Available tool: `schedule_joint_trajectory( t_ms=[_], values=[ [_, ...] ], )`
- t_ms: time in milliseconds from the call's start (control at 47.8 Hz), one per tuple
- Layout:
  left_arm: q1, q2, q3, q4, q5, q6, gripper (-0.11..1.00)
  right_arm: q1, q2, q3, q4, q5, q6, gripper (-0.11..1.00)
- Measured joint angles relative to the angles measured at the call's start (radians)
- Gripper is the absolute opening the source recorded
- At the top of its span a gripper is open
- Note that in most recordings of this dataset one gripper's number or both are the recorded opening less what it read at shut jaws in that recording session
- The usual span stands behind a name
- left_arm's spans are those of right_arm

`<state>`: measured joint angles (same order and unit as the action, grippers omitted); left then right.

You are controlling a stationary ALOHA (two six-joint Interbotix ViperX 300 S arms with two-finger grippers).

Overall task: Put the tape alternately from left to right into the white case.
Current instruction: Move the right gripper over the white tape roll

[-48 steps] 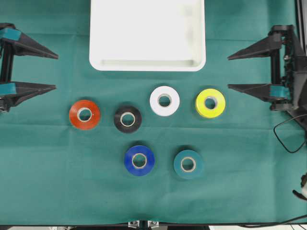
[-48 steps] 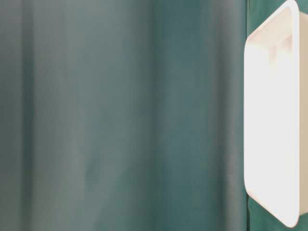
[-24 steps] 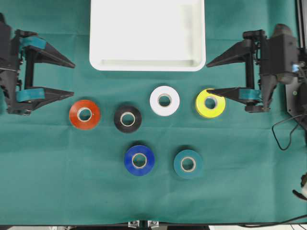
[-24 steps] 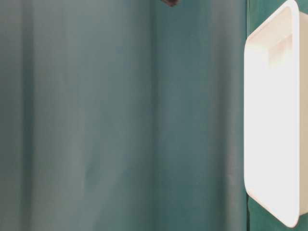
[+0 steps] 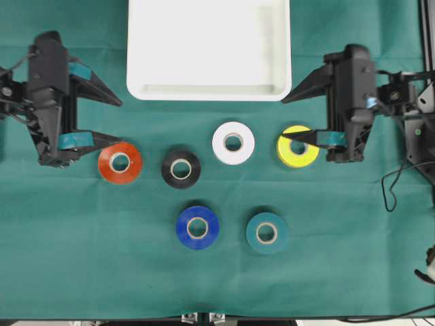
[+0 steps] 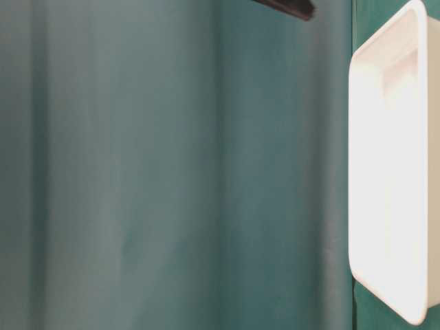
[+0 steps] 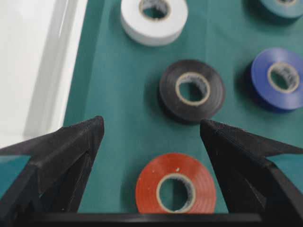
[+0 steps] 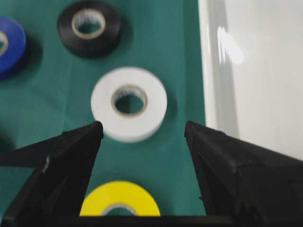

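Observation:
Six tape rolls lie flat on the green cloth: red (image 5: 119, 162), black (image 5: 181, 169), white (image 5: 233, 142), yellow (image 5: 298, 146), blue (image 5: 197, 227) and teal (image 5: 266, 233). The white case (image 5: 209, 94) sits empty at the back centre. My left gripper (image 5: 114, 122) is open just left of and above the red roll (image 7: 175, 189), which lies between and below its fingers, untouched. My right gripper (image 5: 284, 119) is open, its lower finger over the yellow roll (image 8: 120, 198). The white roll (image 8: 129, 103) lies just ahead of it. The case's wall (image 8: 255, 61) is to its left.
Green cloth covers the table. Loose black cables (image 5: 401, 190) lie at the right edge behind the right arm. In the table-level view the case (image 6: 392, 172) fills the right side and a dark fingertip (image 6: 285, 7) pokes in at the top.
Both arms have swung in from the table's sides toward the rolls, the left up to the red roll, the right over the yellow one. Both stay open; no roll has moved.

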<state>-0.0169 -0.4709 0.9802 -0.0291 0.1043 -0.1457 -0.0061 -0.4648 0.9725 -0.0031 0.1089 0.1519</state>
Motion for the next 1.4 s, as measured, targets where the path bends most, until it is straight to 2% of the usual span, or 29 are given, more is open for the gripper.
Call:
schedule_joint_trajectory(
  t_ms=[251, 627, 857, 1401],
  values=[
    [0.000, 0.043, -0.028, 0.000, 0.046, -0.002, 0.60, 0.000, 0.044, -0.015, -0.002, 0.005, 0.000, 0.81],
    [0.000, 0.041, -0.031, 0.000, 0.051, -0.002, 0.61, 0.000, 0.044, -0.018, -0.002, 0.005, 0.002, 0.81],
    [0.000, 0.041, -0.031, 0.000, 0.052, -0.002, 0.61, 0.034, 0.066, -0.031, -0.002, 0.005, 0.003, 0.81],
    [0.000, 0.043, -0.031, 0.000, 0.052, -0.002, 0.60, 0.089, 0.279, -0.133, 0.000, 0.011, 0.017, 0.81]
  ],
)
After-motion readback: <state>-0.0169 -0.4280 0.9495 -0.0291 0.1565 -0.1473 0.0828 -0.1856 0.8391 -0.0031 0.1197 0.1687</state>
